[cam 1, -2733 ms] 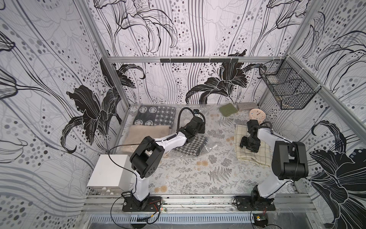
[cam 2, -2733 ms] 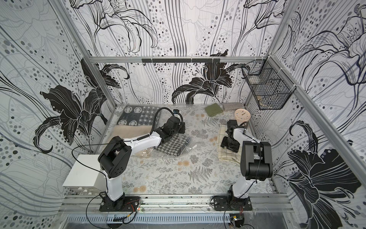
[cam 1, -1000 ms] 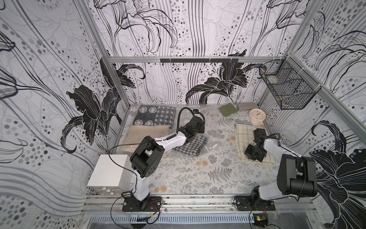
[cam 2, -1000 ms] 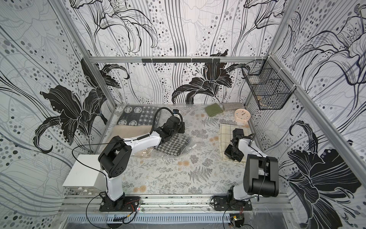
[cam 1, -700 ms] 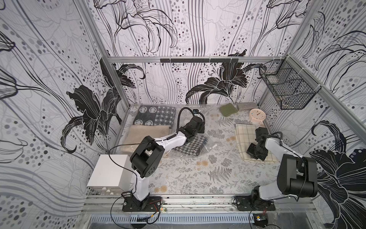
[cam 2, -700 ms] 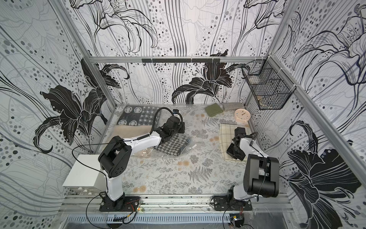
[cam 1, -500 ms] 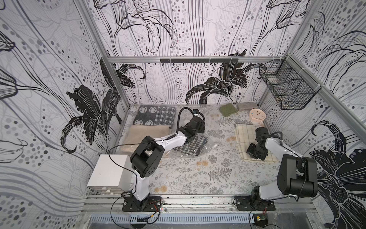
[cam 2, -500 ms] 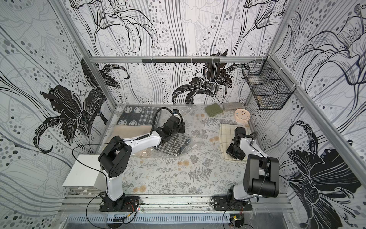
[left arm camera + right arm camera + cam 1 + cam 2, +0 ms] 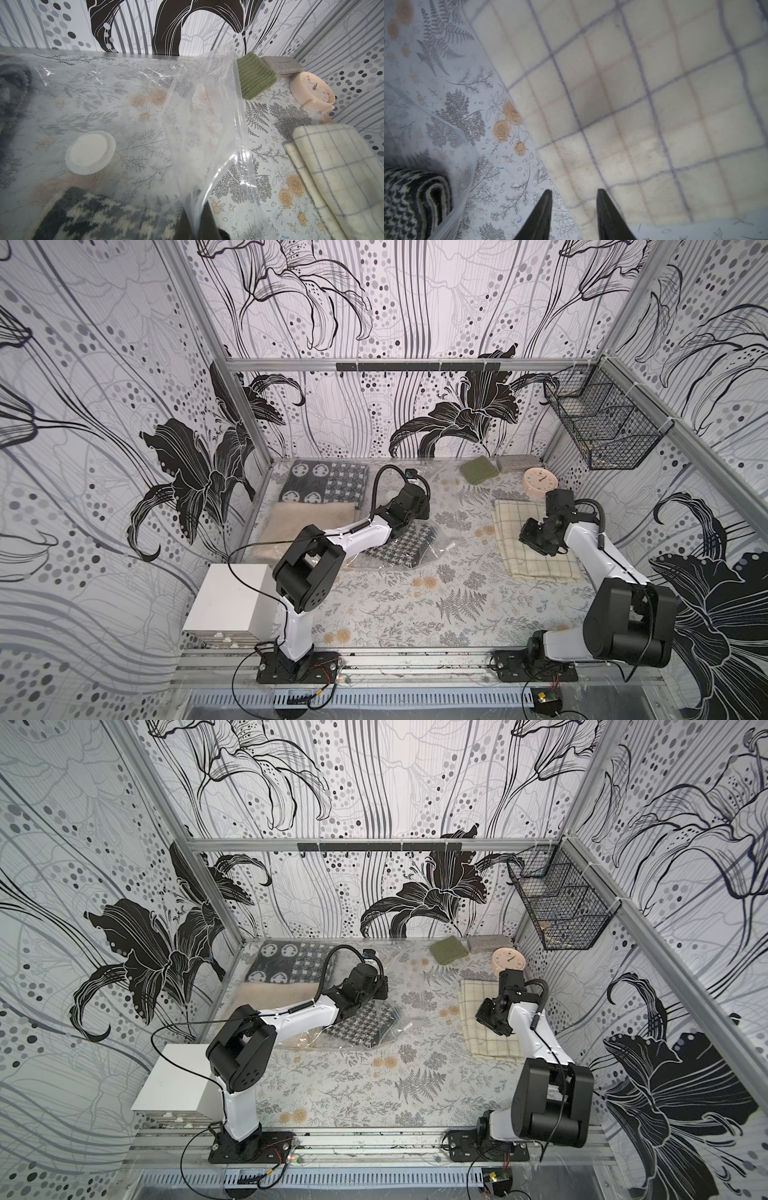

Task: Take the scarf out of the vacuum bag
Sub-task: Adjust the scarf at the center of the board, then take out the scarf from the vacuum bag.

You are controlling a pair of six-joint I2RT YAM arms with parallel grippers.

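Two: left tool [image 9: 199, 225] grips vacuum bag [image 9: 207, 124] | right tool [image 9: 574, 193] released over plaid scarf [image 9: 633, 93] edge

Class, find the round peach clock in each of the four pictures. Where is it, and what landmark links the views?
In a top view: clock at the table's far right corner, beyond the checked cloth.
In a top view: clock in that same corner.
Left wrist: clock beyond the checked cloth, beside the grey block.
Right wrist: not in it.
Shared landmark: the checked cloth, in all four views.
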